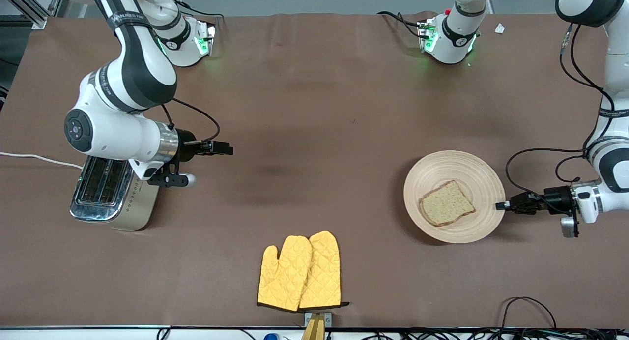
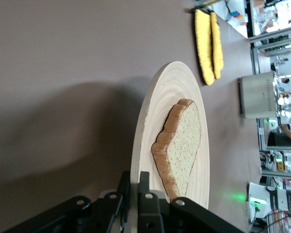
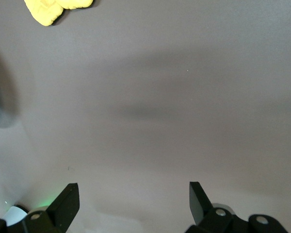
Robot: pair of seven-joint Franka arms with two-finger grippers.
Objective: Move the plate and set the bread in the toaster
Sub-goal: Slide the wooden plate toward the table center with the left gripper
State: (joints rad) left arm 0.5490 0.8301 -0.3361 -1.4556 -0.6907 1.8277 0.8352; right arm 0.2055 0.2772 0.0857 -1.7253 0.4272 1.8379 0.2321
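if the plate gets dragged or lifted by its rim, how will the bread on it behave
The bread lies loose and flat on the plate, so it would probably slide if the plate tilts. The wood looks smooth, offering little grip. The left gripper is shut on the plate's rim at one edge only, so a lift may well tip the plate. The slice looks light and soft, likely bending rather than breaking.

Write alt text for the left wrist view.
The left tool is shut on the rim of the wooden plate, which carries a slice of brown bread. On the brown table, yellow oven mitts and the toaster sit farther off.
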